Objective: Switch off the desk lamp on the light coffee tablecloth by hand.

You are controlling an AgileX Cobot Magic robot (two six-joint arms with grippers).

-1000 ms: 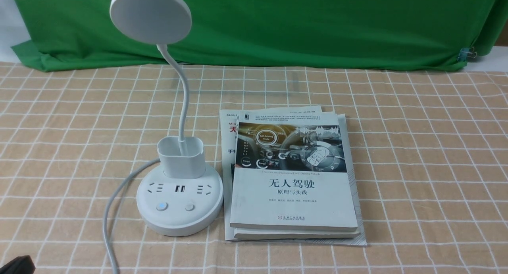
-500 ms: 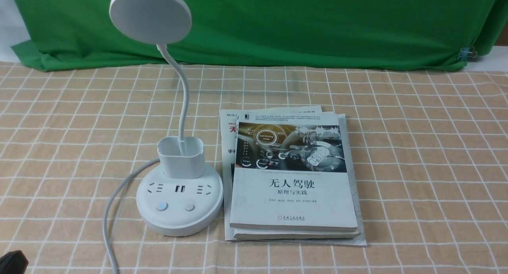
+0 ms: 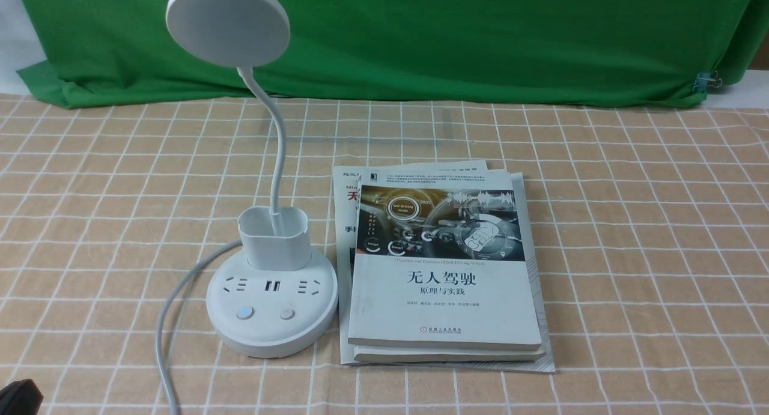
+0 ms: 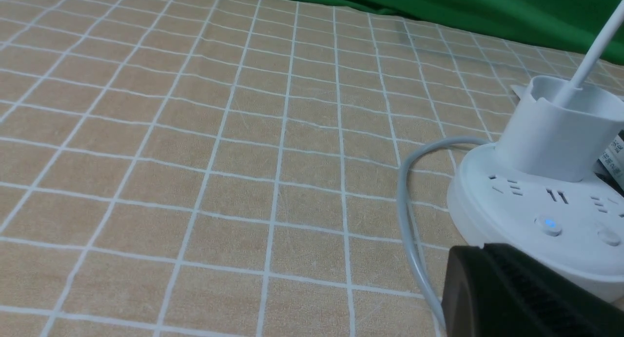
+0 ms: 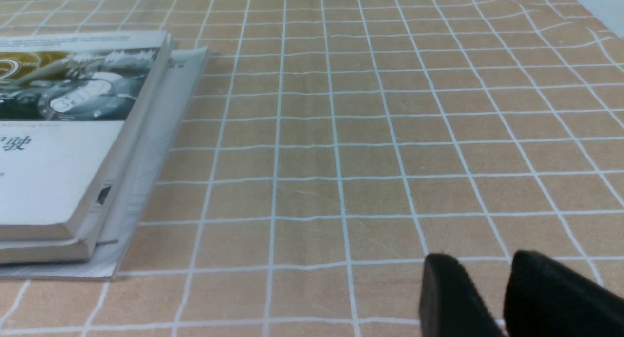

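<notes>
The white desk lamp [image 3: 271, 304] stands left of centre on the light coffee tablecloth [image 3: 631, 223]. Its disc head [image 3: 228, 23] is up on the bendy neck, and its cord [image 3: 165, 319] trails toward the front edge. The left button [image 3: 244, 312] on its base glows blue, as the left wrist view [image 4: 548, 224] also shows. My left gripper [image 4: 485, 247] is shut and empty, off to the left of the base and the cord. Only its tip [image 3: 18, 397] shows in the front view. My right gripper [image 5: 487, 264] is slightly open and empty over bare cloth, right of the books.
A stack of books [image 3: 444, 271] lies flat right against the lamp base; its edge shows in the right wrist view [image 5: 73, 147]. A green backdrop cloth [image 3: 450, 36] hangs along the far side of the table.
In the front view my left gripper tip rose a little in the lower left corner, then held still. The lamp and books have not moved.
</notes>
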